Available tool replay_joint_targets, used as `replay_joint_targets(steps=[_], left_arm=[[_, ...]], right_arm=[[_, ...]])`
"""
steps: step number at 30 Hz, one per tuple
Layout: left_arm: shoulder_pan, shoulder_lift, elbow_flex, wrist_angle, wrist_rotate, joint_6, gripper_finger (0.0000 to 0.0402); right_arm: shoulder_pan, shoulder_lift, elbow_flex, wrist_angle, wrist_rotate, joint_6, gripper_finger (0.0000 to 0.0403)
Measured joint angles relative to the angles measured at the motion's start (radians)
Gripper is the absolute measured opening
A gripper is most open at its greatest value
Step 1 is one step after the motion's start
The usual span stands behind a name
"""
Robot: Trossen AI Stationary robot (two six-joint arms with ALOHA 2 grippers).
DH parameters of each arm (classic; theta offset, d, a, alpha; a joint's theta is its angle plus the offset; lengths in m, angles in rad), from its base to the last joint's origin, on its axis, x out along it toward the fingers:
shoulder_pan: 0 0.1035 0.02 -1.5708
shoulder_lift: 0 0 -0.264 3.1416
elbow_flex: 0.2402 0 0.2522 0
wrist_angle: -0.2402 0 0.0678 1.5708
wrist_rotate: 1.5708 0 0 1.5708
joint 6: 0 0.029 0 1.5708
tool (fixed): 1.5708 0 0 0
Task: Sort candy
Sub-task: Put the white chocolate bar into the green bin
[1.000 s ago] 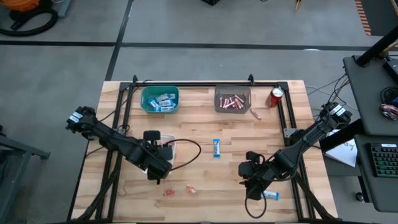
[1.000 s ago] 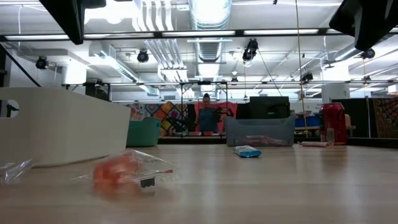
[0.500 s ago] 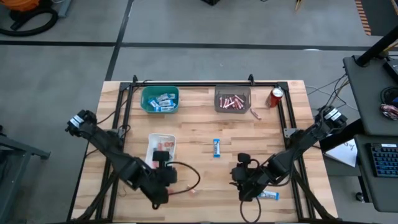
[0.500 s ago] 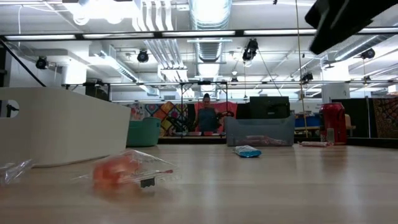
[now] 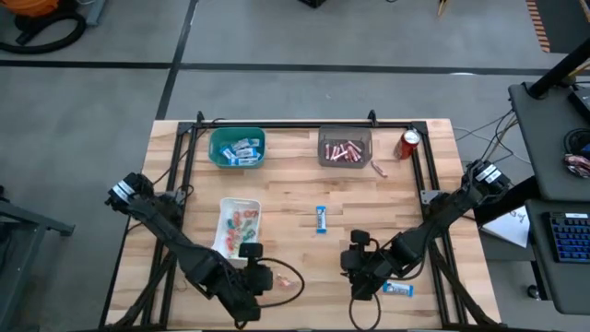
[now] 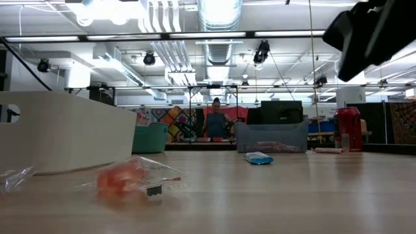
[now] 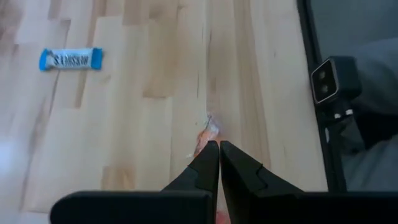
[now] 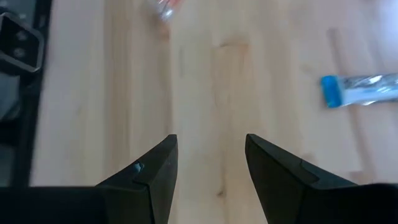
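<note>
At the bench's near edge the left gripper (image 7: 219,147) hung with jaws pressed shut and empty, tips over a small orange candy (image 7: 205,133); closed like that, it could shove the sweet instead of gripping it. Right gripper (image 8: 210,151), jaws part open and empty, stood near a blue bar (image 5: 398,290) and could knock it off the edge. Mid-bench: one white tray (image 5: 226,207), one blue bar (image 5: 321,219). At the far edge: one green bin (image 5: 217,148), one grey bin (image 5: 323,138), one red can (image 5: 408,143), one loose pink stick (image 5: 379,170).
</note>
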Motion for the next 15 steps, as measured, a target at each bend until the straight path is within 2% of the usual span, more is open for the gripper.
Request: replay_joint_targets(steps=[5,11,15], left_arm=[[-0.019,0.056,0.0,0.0,0.003,-0.056,0.0],[-0.056,0.102,0.0,0.022,0.003,-0.127,0.0],[-0.062,0.116,0.0,0.044,0.003,-0.137,0.0]], right_arm=[[0.0,0.0,0.0,-0.003,-0.126,0.088,0.018],[0.005,0.0,0.0,-0.019,-0.428,0.283,0.018],[0.025,0.0,0.0,-0.057,-0.533,0.382,0.018]])
